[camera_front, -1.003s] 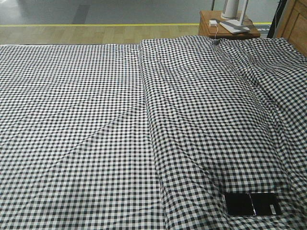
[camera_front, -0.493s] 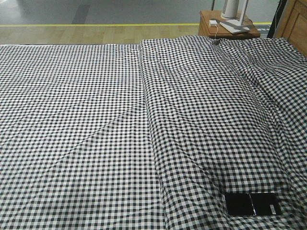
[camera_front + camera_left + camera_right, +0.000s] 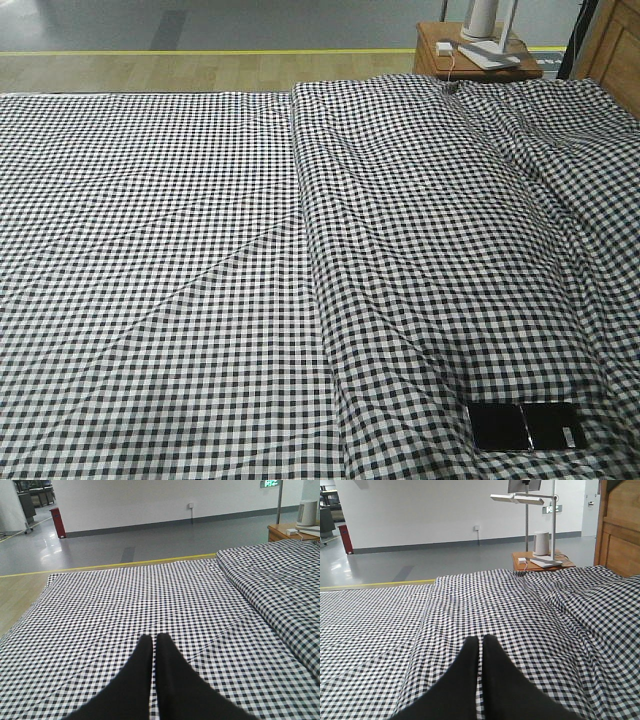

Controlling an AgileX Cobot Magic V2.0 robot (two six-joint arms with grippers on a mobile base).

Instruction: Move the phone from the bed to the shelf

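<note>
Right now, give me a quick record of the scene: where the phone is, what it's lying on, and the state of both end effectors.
phone: lying flat on the bed, lower right of the front view, nothing touching it
bed: black-and-white check fabric, long fold down the middle
left end effector: shut, empty, above the bed
right end effector: shut, empty, above the bed
nightstand: beyond the bed's far edge, white items on top
task status: phone not yet picked up

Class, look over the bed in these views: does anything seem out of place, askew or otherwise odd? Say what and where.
The phone lies alone on the bed, lower right in the front view, a glossy black slab among rumpled checks. A long raised fold splits the cover, and the right half is creased.
</note>
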